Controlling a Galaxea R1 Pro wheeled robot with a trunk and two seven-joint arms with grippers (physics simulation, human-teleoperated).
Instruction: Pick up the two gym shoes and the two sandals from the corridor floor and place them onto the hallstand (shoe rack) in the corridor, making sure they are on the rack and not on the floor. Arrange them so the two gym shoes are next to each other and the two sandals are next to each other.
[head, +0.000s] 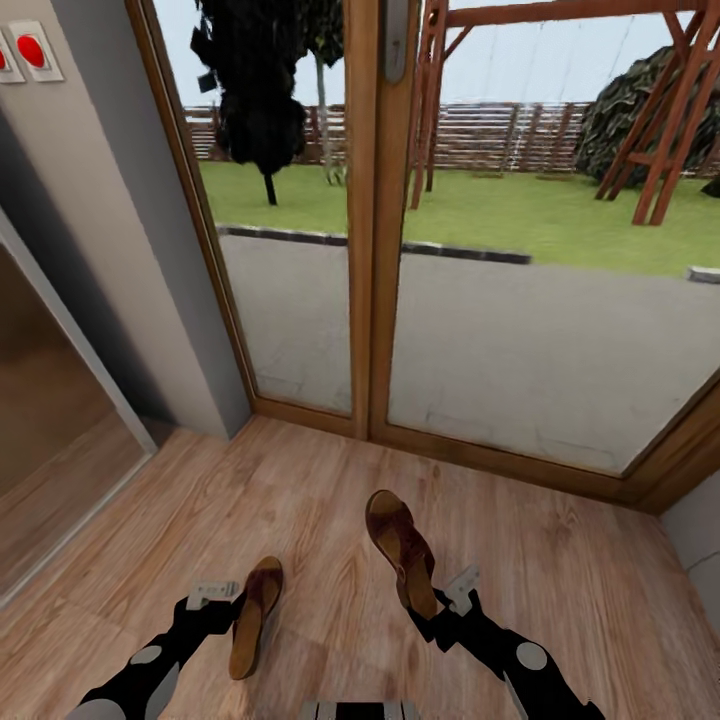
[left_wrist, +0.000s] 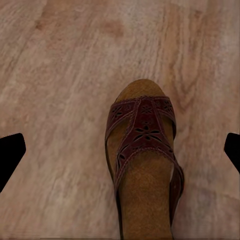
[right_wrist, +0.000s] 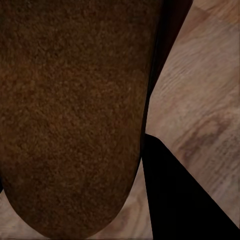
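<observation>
A big brown sandal (right_wrist: 70, 115) is seen very close up. Its rough, grainy footbed is shown, with a rounded end. A black finger (right_wrist: 180, 195) of the gripper is seen right beside the sandal's edge. Light brown wood floor (right_wrist: 200, 85) is seen past them, with dark grain marks.

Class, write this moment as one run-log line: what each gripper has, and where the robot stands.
left gripper: open and empty | right gripper: shut on right sandal | location: corridor floor facing glass door

looks like a home entryway: wood plank floor (head: 330, 480), glass patio door (head: 370, 220) facing a garden, sandals (head: 402, 550) lying around
</observation>
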